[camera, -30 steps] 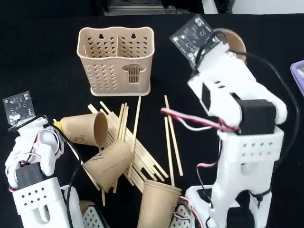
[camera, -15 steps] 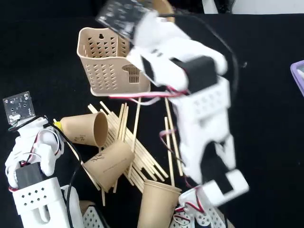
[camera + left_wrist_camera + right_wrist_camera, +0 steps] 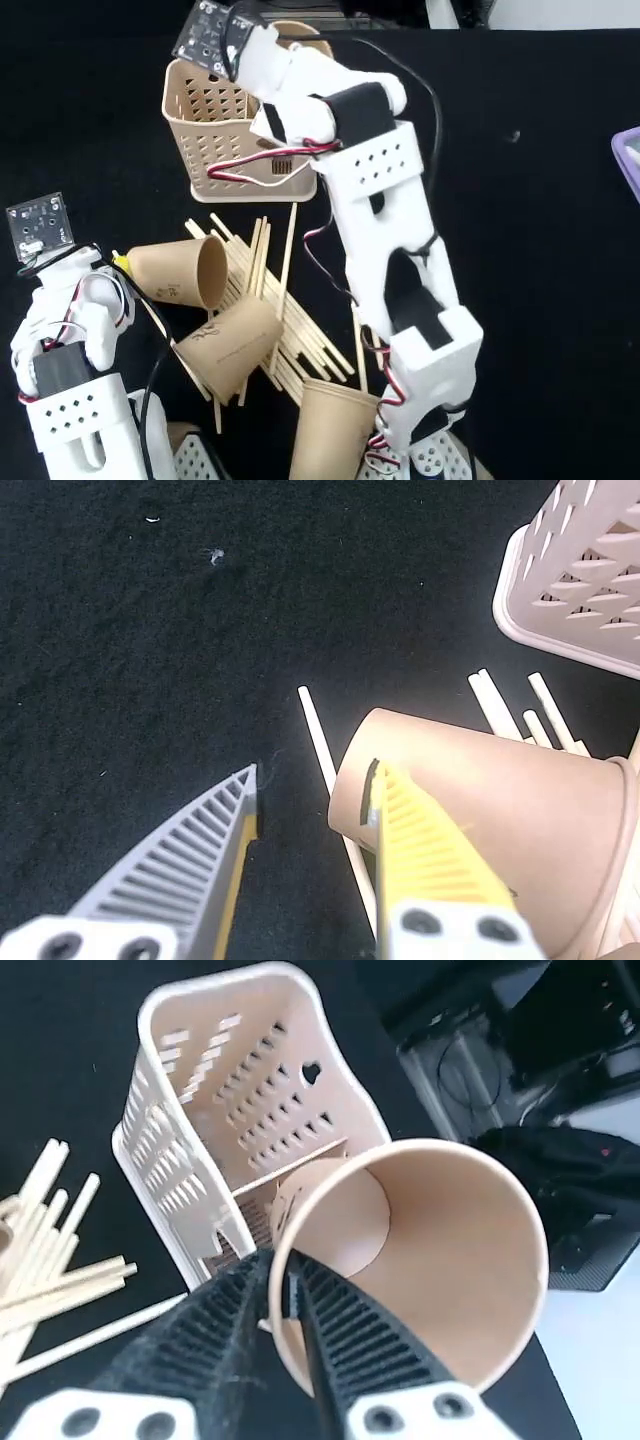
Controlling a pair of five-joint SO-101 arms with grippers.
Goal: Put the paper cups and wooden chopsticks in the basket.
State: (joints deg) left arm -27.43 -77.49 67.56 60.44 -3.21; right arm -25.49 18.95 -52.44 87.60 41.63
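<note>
A paper cup (image 3: 430, 1260) is being held by the right gripper (image 3: 284, 1265). Its two black fingers are being squeezed tight on the cup's rim, one inside the cup and one outside. The cup is being held tipped, with its bottom pointing away from the gripper and toward the basket (image 3: 200, 1150). The basket is sitting just past the gripper's fingertips, standing up straight on the black worktop (image 3: 520, 200), and a wall inside it is splitting it into two parts. It cannot be told whether the held cup is touching the basket. The left gripper (image 3: 312, 770) is being kept partly open low over the worktop, and nothing is being held in it. The end of one chopstick (image 3: 325, 750) is lying between its gray finger and its yellow finger. A lying cup (image 3: 500, 810) is resting on its side right beside the yellow finger, outside the gap, with its bottom end closest to the fingertip. It cannot be told whether they are touching. Past that cup, farther from the left gripper, a pile of chopsticks (image 3: 290, 320) is spread out. A second cup (image 3: 225, 345) and a third cup (image 3: 330, 430) are lying among them.
</note>
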